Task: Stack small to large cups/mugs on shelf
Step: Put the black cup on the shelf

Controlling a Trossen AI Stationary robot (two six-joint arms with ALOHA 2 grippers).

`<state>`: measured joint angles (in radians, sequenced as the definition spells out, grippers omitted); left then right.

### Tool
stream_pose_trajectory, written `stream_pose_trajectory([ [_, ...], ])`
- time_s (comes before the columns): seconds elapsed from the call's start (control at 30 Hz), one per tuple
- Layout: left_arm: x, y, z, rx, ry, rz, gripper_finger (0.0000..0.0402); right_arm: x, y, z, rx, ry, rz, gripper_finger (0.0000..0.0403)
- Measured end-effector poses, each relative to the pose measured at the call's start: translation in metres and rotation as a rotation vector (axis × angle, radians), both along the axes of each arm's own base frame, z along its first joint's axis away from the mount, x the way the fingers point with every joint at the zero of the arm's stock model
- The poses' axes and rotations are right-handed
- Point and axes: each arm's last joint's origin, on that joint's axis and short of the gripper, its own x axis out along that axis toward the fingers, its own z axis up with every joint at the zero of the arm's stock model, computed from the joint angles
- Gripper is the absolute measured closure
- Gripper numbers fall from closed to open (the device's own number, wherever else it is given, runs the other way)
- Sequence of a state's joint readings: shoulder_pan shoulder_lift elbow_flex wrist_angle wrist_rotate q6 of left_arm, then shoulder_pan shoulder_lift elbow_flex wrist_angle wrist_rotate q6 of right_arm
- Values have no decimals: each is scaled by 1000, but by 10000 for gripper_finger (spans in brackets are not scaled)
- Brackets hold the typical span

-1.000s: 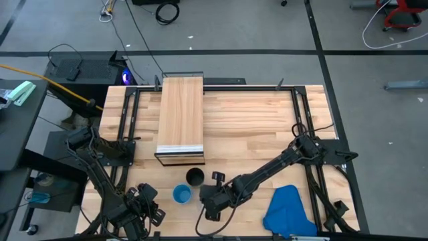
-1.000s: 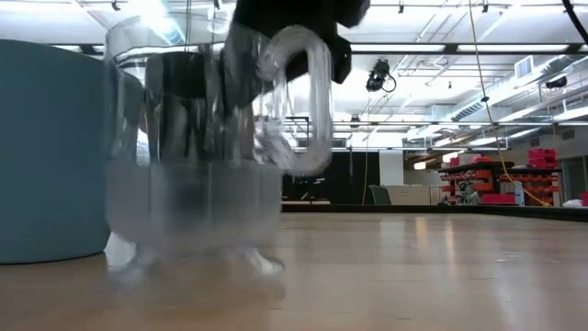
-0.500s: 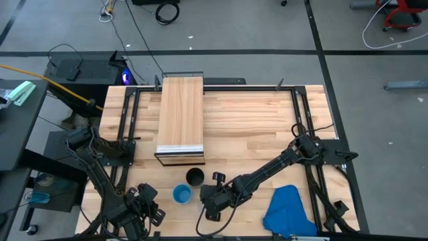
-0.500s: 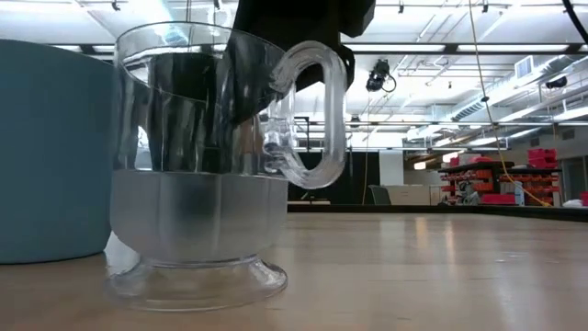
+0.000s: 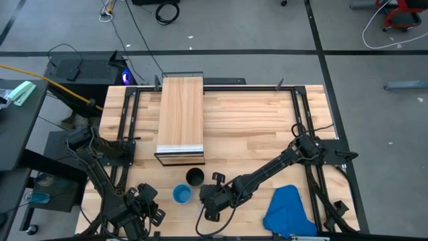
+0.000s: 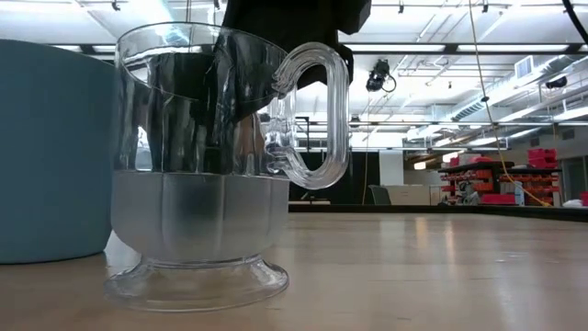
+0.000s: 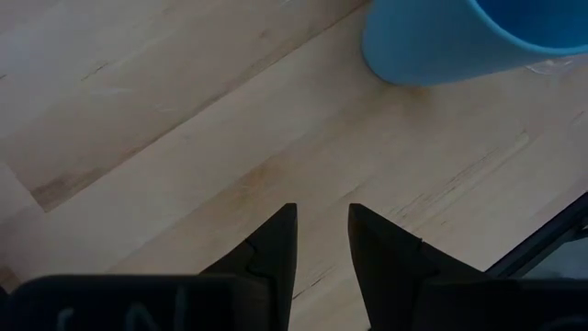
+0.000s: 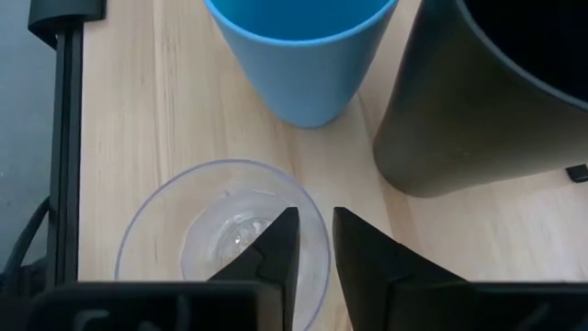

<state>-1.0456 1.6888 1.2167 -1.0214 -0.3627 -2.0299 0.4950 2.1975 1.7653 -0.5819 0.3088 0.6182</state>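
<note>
The right fingers (image 8: 276, 248) are lowered over the clear cup (image 8: 225, 234), which stands upright on the wooden surface (image 5: 254, 127). One finger reaches inside the rim and the other stays outside it. A narrow gap shows between them, so they are released and are not grasping the cup wall. In the low view the clear cup (image 6: 197, 184) rests on its foot, with a looped handle on its side, and the dark arm hangs just above it.

Just ahead of the right fingers stands the blue cup (image 8: 299, 55), and beside it the taller black cup (image 8: 478, 101). All three cups are close together but apart.

The left fingers (image 7: 271, 248) hover low over bare wood. They are slightly parted and hold nothing, and the blue cup (image 7: 469, 37) is ahead of them.

The shelf (image 5: 180, 117) lies farther away, beyond the black cup (image 5: 194, 177), and carries no cup. A blue cloth (image 5: 289, 211) lies behind the right fingers, beside that arm.
</note>
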Motion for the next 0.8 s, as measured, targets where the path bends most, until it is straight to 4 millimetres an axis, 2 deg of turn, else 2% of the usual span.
stream_pose_trajectory([
  [0.2, 0, 0, 0, 2, 0, -2, 294, -3, -1, 12, -2, -19, 7, 323],
  [0.43, 0, 0, 0, 3, -1, -3, 294, -19, -10, 49, -7, -16, 16, 323],
  [0.63, 0, 0, 0, 13, 1, -30, 294, -56, -30, 111, 42, -22, -47, 325],
  [0.8, 0, 0, 0, 15, 2, -34, 294, -110, -54, 176, 119, -83, -158, 327],
])
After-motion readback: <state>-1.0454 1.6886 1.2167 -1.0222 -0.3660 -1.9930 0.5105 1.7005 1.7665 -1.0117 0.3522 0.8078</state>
